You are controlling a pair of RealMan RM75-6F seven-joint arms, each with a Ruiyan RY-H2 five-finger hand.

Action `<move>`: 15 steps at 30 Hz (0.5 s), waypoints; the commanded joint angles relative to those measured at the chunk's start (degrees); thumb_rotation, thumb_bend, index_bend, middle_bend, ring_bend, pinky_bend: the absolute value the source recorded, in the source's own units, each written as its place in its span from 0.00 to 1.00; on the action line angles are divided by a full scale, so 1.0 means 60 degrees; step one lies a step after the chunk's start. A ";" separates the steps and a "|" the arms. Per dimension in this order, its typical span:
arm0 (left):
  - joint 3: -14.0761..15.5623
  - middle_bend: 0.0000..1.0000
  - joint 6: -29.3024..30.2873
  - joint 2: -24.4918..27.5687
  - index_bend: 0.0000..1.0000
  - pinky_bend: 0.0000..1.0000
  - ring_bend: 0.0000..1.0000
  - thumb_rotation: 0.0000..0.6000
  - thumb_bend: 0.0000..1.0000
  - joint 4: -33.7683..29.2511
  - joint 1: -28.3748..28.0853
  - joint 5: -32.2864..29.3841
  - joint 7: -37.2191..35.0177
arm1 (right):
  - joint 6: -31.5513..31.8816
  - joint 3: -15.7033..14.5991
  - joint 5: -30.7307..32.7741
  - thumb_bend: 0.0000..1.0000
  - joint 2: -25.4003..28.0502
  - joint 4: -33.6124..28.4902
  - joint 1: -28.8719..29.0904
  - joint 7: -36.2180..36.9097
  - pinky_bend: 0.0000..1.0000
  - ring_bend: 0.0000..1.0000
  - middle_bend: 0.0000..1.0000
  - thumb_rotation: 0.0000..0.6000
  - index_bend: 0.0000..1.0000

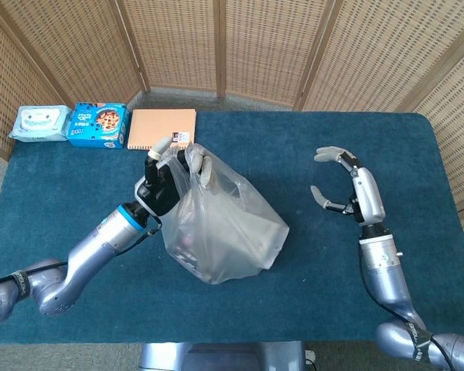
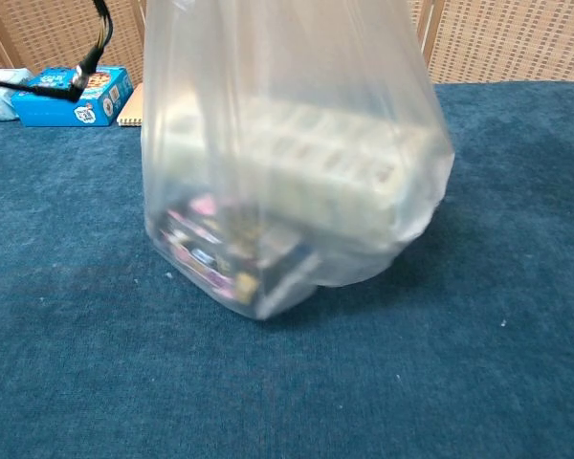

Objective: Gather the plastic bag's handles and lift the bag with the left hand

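left hand [image 1: 164,184] grips bag [image 1: 224,232] handles, bag tilted | right hand [image 1: 356,189] empty, fingers apart, well right | notebook [image 1: 162,129] near behind bag

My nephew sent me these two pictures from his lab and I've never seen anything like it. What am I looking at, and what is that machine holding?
It is a robot with two metal arms, each ending in a human-like hand. One picture looks down from its head, the other looks out from its chest.

The left hand grips the gathered handles of a clear plastic bag, which tilts with packaged goods inside; the chest view shows the bag up close. The right hand hovers with its fingers apart, holding nothing.

At the far edge of the blue-carpeted table lie a pale wipes packet, a blue snack box and a brown spiral notebook.
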 commanded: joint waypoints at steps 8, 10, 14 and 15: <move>-0.1397 0.71 -0.0711 0.0332 0.68 0.54 0.66 0.00 0.38 -0.0565 -0.0255 -0.1553 0.0836 | 0.0049 -0.0358 -0.0247 0.38 0.0033 0.0405 -0.0411 0.0324 0.16 0.22 0.29 1.00 0.37; -0.1655 0.71 -0.0856 0.0387 0.68 0.54 0.66 0.00 0.38 -0.0632 -0.0307 -0.1799 0.1005 | 0.0040 -0.0454 -0.0313 0.38 0.0021 0.0538 -0.0458 0.0244 0.17 0.23 0.30 1.00 0.38; -0.2027 0.71 -0.1109 0.0486 0.68 0.54 0.66 0.00 0.38 -0.0727 -0.0344 -0.2058 0.1240 | 0.0117 -0.0703 -0.0520 0.38 0.0009 0.0842 -0.0575 -0.0130 0.17 0.24 0.31 1.00 0.41; -0.2118 0.71 -0.1176 0.0509 0.68 0.54 0.66 0.00 0.38 -0.0745 -0.0350 -0.2121 0.1279 | 0.0148 -0.0774 -0.0585 0.38 0.0001 0.0925 -0.0608 -0.0231 0.17 0.24 0.31 1.00 0.42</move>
